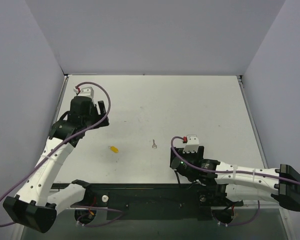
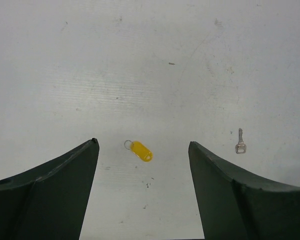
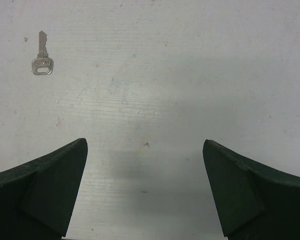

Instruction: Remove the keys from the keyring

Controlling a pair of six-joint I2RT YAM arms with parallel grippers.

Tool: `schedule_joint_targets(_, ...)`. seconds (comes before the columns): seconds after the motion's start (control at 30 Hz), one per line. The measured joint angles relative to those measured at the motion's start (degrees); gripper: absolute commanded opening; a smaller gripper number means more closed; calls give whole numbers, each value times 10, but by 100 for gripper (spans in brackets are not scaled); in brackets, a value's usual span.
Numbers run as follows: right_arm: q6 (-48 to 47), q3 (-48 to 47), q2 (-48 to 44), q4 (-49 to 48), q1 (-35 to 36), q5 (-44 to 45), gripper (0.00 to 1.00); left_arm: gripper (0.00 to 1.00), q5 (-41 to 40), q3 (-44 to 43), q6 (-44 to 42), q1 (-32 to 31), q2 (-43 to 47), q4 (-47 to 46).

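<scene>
Top view: key and yellow keyring lie well apart on the white table, already separated; no container in view. Left wrist view: left gripper spread wide, empty; keyring seen between its fingers, long axis slanted, wire loop at its left end. Right wrist view: right gripper spread, empty; key ahead-left, lengthwise, head nearest, judged this arm's easier reach.

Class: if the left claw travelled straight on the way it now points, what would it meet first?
Probably the bare table top, well beyond the yellow keyring, though depth is unclear. The key lies off to one side.
</scene>
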State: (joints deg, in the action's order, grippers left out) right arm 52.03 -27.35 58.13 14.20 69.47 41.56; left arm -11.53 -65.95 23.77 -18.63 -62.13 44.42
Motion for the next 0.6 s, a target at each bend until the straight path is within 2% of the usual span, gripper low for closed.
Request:
schedule_joint_targets(0.1,0,9,-18,-3,0,0,94,82,0,21,0,0,55,10)
schedule_joint_targets(0.2,0,18,-44,-3,0,0,100,82,0,43,0,0,115,30)
schedule_joint_targets(0.37,-9,21,-97,-2,-10,9,100,82,0,76,6,0,216,67)
schedule_joint_targets(0.43,-17,17,-115,4,-35,7,100,82,1,78,10,0,248,79)
schedule_joint_targets(0.6,-59,-44,-143,31,-149,-47,100,82,4,78,12,-4,317,85)
